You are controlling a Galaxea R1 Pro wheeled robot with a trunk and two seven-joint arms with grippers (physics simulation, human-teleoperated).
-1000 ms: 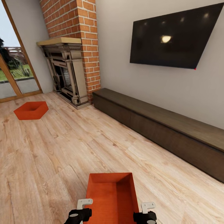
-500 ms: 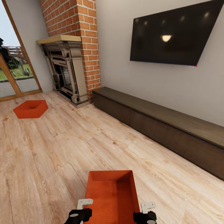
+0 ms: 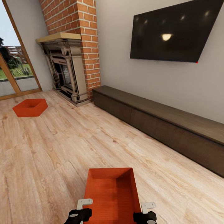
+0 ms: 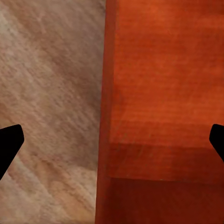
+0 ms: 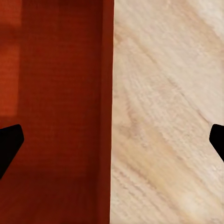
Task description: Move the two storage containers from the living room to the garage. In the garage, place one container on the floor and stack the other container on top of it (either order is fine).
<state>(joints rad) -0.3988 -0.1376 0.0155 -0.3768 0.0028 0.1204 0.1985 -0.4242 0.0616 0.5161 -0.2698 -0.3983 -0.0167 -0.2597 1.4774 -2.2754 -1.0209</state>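
Observation:
One orange-red storage container (image 3: 112,193) lies on the light wood-plank floor of the living room, right in front of me. My left gripper (image 3: 80,214) hangs over its left wall and my right gripper (image 3: 145,215) over its right wall. In the left wrist view the container's wall (image 4: 105,116) runs between the wide-apart black fingertips (image 4: 9,144) of the left gripper (image 4: 112,144), which is open. The right gripper (image 5: 112,142) is also open, straddling the other wall (image 5: 108,93). The second container (image 3: 30,107) sits far off at the left, near the glass door.
A red-brick fireplace (image 3: 67,71) stands in the far corner. A long low dark-brown cabinet (image 3: 161,127) runs along the right wall under a black TV (image 3: 174,34). A glass door (image 3: 15,71) is at the far left. Bare plank floor (image 3: 62,146) separates the two containers.
The whole picture has slid slightly upward, so the camera has moved. Both grippers keep their place at the picture's bottom edge, and neither container has shifted on the floor.

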